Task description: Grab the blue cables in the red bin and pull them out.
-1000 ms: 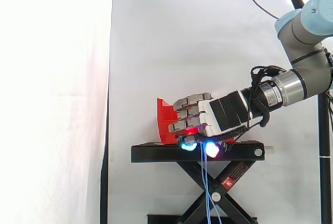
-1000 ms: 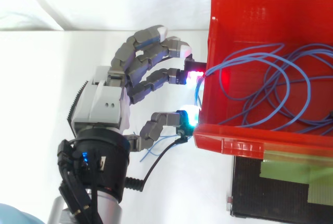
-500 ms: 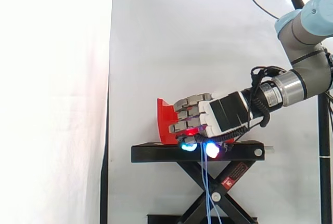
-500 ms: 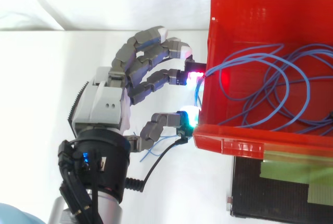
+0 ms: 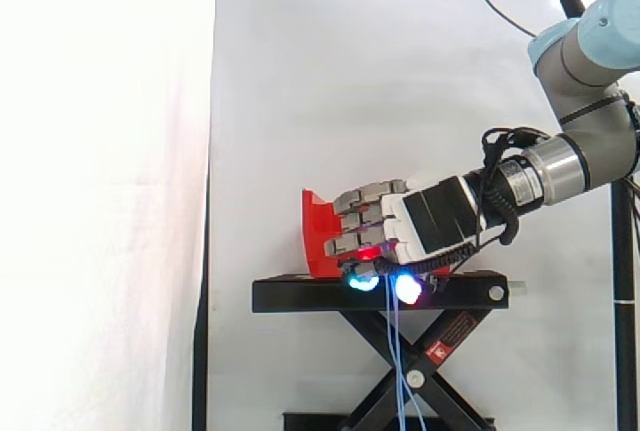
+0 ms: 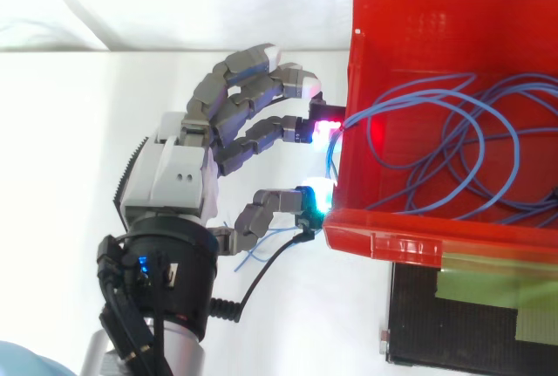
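The red bin [image 6: 410, 238] stands on the black stand [image 5: 300, 296] and holds a loose tangle of thin blue cables [image 6: 453, 145]. My hand [image 6: 174, 175] sits just outside the bin's left wall, fingers curled toward it. A strand comes over that wall and runs between a red-glowing fingertip [image 6: 327, 127] and the cyan-glowing thumb tip [image 6: 316, 197], which stand apart. In the side view the hand [image 5: 420, 221] is level with the bin [image 5: 318, 236], and blue cables [image 5: 398, 366] hang straight down from its fingertips past the stand's edge.
The stand is a black scissor lift [image 5: 420, 371] before a white curtain. In the top view a black plate [image 6: 453, 341] with green tape lies below the bin. A short blue strand end [image 6: 253, 249] shows under the thumb.
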Motion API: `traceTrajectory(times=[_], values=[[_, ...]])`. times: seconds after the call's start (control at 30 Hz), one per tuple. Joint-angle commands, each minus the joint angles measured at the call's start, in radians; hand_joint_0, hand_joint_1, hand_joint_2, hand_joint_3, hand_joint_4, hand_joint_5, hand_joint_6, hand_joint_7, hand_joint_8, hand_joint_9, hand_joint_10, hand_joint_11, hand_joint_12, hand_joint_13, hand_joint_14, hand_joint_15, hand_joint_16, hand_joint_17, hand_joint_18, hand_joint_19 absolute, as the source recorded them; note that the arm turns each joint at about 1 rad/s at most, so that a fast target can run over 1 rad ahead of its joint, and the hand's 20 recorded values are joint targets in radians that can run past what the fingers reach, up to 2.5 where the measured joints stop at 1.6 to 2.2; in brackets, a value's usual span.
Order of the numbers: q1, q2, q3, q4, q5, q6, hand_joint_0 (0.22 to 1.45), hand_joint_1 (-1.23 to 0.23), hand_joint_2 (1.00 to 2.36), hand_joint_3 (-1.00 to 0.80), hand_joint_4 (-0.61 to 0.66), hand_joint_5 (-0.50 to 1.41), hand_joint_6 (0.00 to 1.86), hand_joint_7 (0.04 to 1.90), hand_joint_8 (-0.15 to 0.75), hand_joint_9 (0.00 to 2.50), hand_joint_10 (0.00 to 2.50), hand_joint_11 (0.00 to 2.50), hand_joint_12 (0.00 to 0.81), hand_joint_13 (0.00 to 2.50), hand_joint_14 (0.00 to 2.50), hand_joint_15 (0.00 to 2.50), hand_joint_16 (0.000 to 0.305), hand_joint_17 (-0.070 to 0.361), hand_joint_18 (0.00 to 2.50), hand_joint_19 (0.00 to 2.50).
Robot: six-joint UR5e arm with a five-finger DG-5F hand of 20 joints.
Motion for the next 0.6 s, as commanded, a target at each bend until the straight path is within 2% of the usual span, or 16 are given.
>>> traceTrajectory(times=[0.0, 0.1, 0.57], values=[[-0.001, 0.000, -0.001, 0.000, 0.000, 0.002, 0.79, -0.84, 1.00, -1.00, 0.16, 0.87, 0.01, 0.87, 0.242, 0.63, 0.02, 0.45, 0.339, 0.82, 0.03, 0.84, 0.044, 0.099, 0.44, 0.66], [-0.001, 0.000, -0.032, 0.005, -0.002, 0.002, 0.79, -0.84, 1.00, -1.00, 0.17, 0.87, 0.01, 0.87, 0.242, 0.63, 0.02, 0.45, 0.338, 0.82, 0.03, 0.84, 0.044, 0.099, 0.44, 0.67], [-0.001, 0.000, -0.034, 0.018, -0.003, 0.003, 0.79, -0.84, 1.00, -1.00, 0.16, 0.90, 0.01, 0.90, 0.243, 0.64, 0.02, 0.45, 0.340, 0.82, 0.03, 0.84, 0.044, 0.099, 0.45, 0.66]])
